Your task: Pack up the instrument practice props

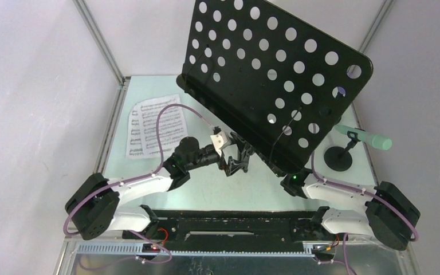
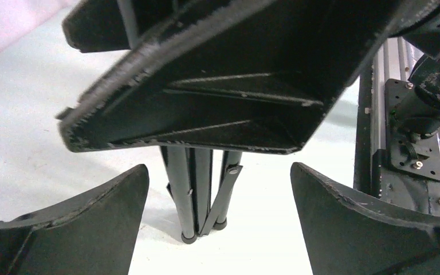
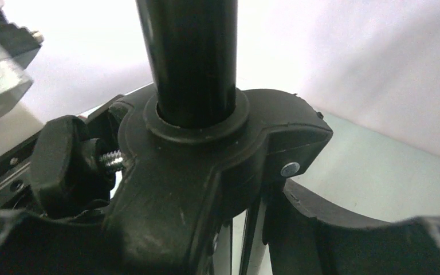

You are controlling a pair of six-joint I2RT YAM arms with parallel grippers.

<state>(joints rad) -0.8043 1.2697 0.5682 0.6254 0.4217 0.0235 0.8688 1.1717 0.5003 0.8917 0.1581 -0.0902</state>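
The black music rack stands mid-table, its perforated plate (image 1: 275, 74) tilted over both grippers. My left gripper (image 1: 238, 160) is open and empty. It faces the rack's folded tripod legs (image 2: 200, 195), which stand on the table a little beyond the fingertips, under the plate's shelf (image 2: 206, 86). My right gripper (image 3: 206, 229) is shut on the rack's leg hub (image 3: 206, 166) just below the pole (image 3: 189, 57); in the top view the plate hides it. The white sheet-music pages (image 1: 152, 126) lie flat at the far left. A mint-green microphone (image 1: 369, 138) sits in a round-based holder (image 1: 339, 158) at the right. A bit of a purple microphone shows through the plate's holes at the right.
Metal frame posts (image 1: 100, 40) and white walls close in the table at the back and sides. A black rail (image 1: 235, 223) runs between the arm bases at the near edge. The hub's clamp knob (image 3: 63, 166) sticks out toward the left of the right wrist view.
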